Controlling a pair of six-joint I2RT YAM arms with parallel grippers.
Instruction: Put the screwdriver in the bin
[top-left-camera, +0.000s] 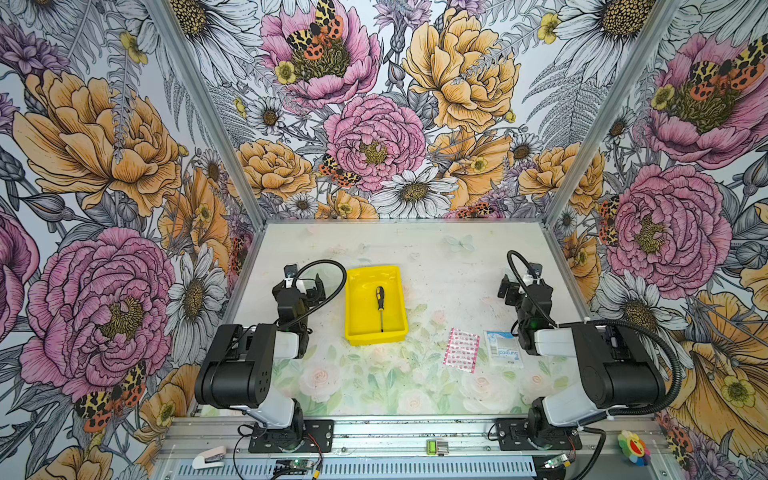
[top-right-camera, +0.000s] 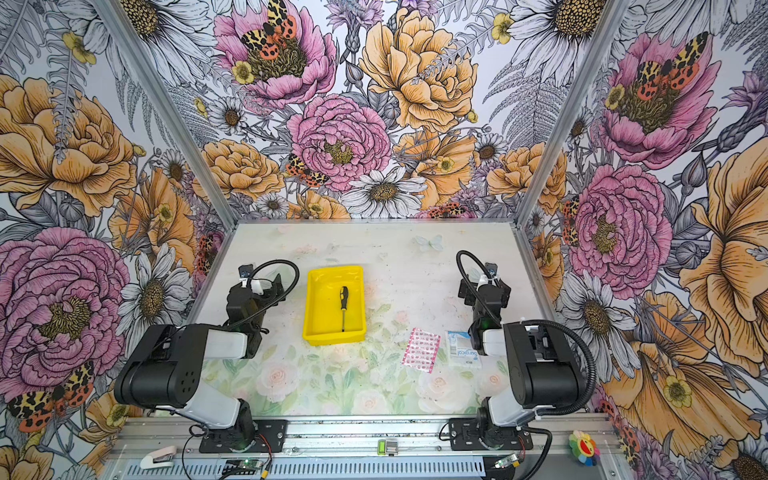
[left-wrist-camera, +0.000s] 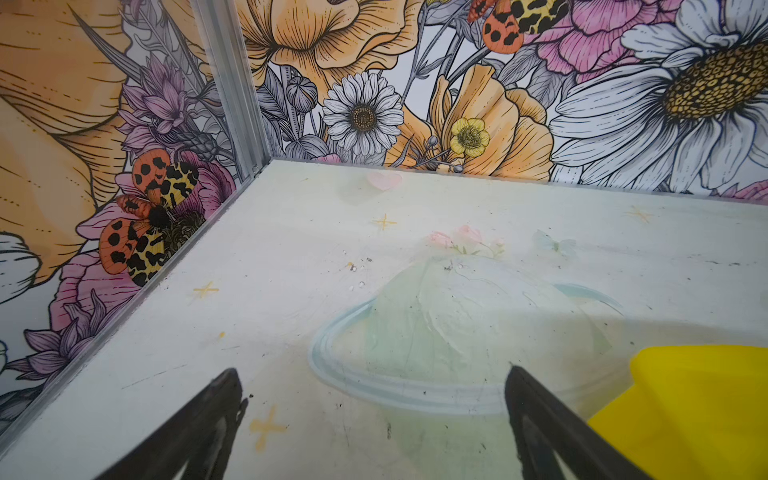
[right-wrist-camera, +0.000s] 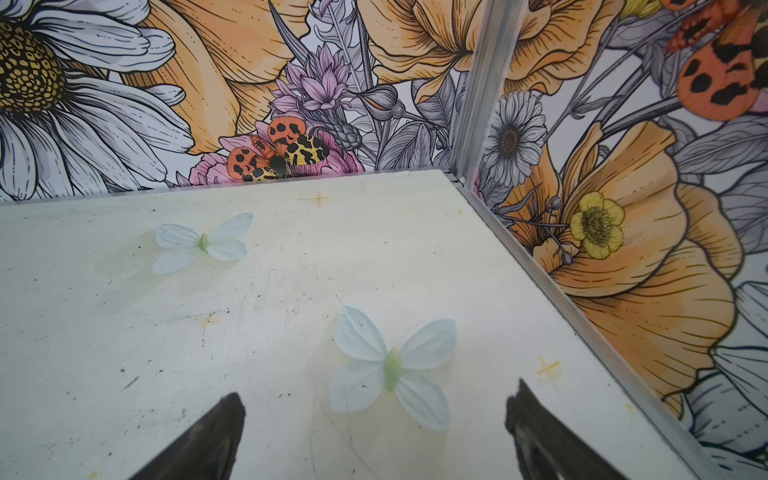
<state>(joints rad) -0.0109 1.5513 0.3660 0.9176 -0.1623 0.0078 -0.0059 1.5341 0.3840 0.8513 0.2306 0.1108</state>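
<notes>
The screwdriver (top-left-camera: 380, 305) (top-right-camera: 343, 305), with a black-and-yellow handle and a thin shaft, lies lengthwise inside the bin (top-left-camera: 356, 299) (top-right-camera: 318, 303), a shallow yellow tray in the middle of the table. Its handle points toward the back wall. My left gripper (top-left-camera: 302, 286) (top-right-camera: 262, 286) hovers just left of the bin, open and empty. In the left wrist view the left gripper (left-wrist-camera: 372, 382) has only bare table between its fingers, and a corner of the bin (left-wrist-camera: 685, 415) shows beside it. My right gripper (top-left-camera: 521, 284) (right-wrist-camera: 374, 395) stands open and empty at the far right.
A pink patterned packet (top-left-camera: 461, 349) and a white-and-blue packet (top-left-camera: 503, 347) lie on the table right of the bin, near the right arm's base. Floral walls close in the table on three sides. A white stapler (top-left-camera: 210, 457) and a flower toy (top-left-camera: 633, 446) rest on the front rail.
</notes>
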